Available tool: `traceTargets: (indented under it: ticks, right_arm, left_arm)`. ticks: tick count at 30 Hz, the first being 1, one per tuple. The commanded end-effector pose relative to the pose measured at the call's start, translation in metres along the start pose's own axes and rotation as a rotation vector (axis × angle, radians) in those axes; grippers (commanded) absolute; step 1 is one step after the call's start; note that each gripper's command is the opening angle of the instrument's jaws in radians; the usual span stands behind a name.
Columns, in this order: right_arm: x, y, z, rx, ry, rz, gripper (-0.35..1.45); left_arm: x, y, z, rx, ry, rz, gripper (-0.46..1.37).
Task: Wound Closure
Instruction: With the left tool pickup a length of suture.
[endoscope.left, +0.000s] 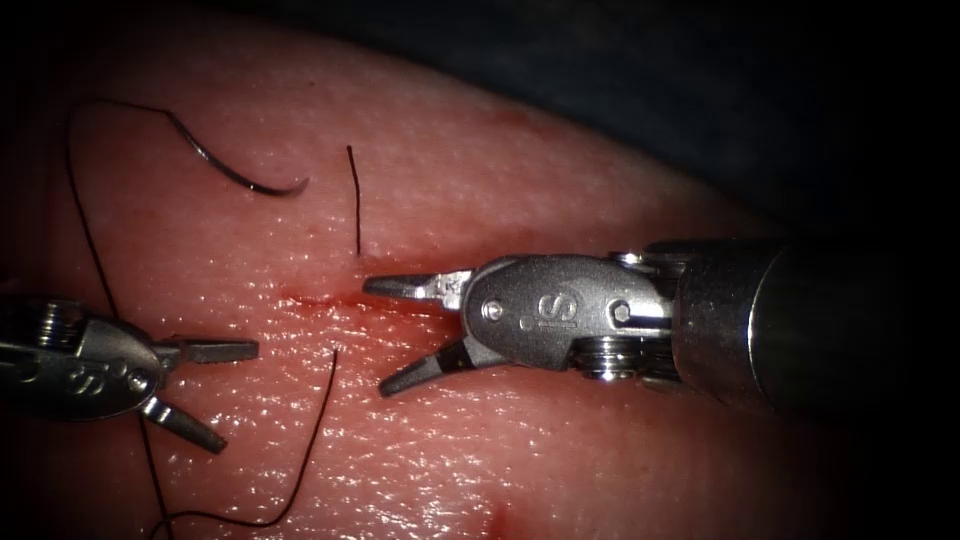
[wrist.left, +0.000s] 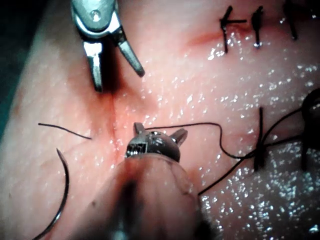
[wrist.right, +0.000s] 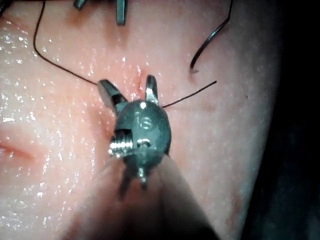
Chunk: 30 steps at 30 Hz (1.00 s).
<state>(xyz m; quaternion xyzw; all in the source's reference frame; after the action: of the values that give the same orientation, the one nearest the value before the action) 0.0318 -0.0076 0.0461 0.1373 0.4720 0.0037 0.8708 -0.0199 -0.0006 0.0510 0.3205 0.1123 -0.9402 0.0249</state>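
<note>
Hovering wide open, empty: left end effector (endoscope.left: 205, 385), right end effector (endoscope.left: 395, 335) astride the cut (endoscope.left: 320, 298); needle (endoscope.left: 240, 165) loose on the tissue (endoscope.left: 600, 180), upper left, worth grasping mid-curve.

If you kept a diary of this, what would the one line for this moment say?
left tool: open, holds nothing | right tool: open, holds nothing | needle: lying free on tissue, upper left of cut | thread: slack

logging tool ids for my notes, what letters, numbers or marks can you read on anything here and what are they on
"S": stamped on the wrist body of the right claw, beside a small dot.
"S": on the wrist body of the left claw, partly shadowed, so less sure.
The right wrist view shows a mark on the right tool's body, too blurred to read.
Nothing readable on the tissue, needle or thread.
</note>
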Motion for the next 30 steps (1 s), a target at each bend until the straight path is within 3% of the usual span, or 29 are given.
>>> traceTargets:
  ticks: [1, 11, 20, 24, 30]
  right_arm:
    - [0.0000, 0.0000, 0.0000, 0.004, 0.001, 0.000, 1.02]
    - [0.0000, 0.0000, 0.0000, 0.000, 0.005, 0.001, 1.01]
    - [0.0000, -0.0001, 0.0000, -0.002, 0.008, 0.008, 1.00]
    - [0.0000, -0.0001, 0.0000, -0.003, 0.008, 0.008, 0.99]
    - [0.0000, -0.0001, 0.0000, -0.003, 0.008, 0.008, 0.99]
  left_arm:
    - [0.0000, 0.0000, 0.0000, 0.004, -0.005, 0.005, 0.46]
    - [-0.0019, 0.0006, -0.0012, 0.017, -0.120, 0.120, 0.37]
    - [-0.0030, 0.0023, -0.0007, -0.042, -0.205, 0.183, 0.55]
    - [-0.0031, 0.0035, 0.0002, -0.075, -0.242, 0.213, 0.76]
    - [-0.0036, 0.0052, 0.0012, -0.100, -0.279, 0.263, 0.79]
